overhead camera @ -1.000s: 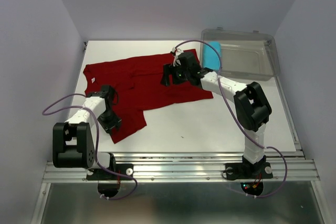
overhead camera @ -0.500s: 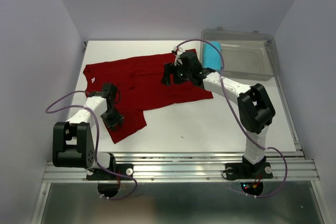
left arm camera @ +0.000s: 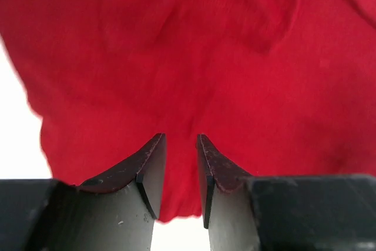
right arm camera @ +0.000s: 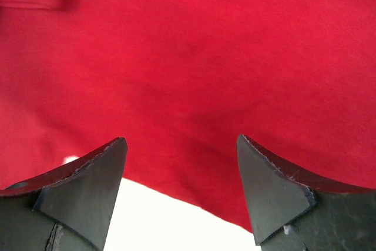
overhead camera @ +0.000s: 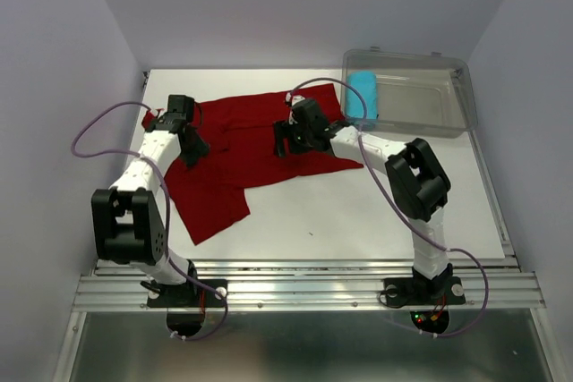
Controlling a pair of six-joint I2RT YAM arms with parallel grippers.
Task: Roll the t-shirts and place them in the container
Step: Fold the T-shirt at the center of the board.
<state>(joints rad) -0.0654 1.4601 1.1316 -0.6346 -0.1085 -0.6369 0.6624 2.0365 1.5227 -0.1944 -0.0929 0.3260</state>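
The dark red t-shirt [overhead camera: 242, 140] lies spread flat across the table's far left and middle. My left gripper [overhead camera: 192, 148] hangs over its left shoulder area. In the left wrist view the left gripper [left arm camera: 180, 139] has a narrow gap between its jaws, with the red cloth [left arm camera: 194, 57] lying beneath and its edge near the fingertips. My right gripper [overhead camera: 281, 139] is over the shirt's middle. Seen from its wrist, the right gripper [right arm camera: 181, 139] is wide open above the red cloth [right arm camera: 188, 57], straddling a hem. The cyan-blue t-shirt [overhead camera: 362, 96] sits rolled in the bin.
A clear plastic bin [overhead camera: 421, 105] stands at the back right corner. The white table [overhead camera: 376, 203] shows bare in front of the shirt. Grey walls close in on both sides. Purple cables loop off both arms.
My left arm swung from the shirt's near-left flap up to its far-left shoulder. My right gripper lowered slightly. The shirt's outline looks the same.
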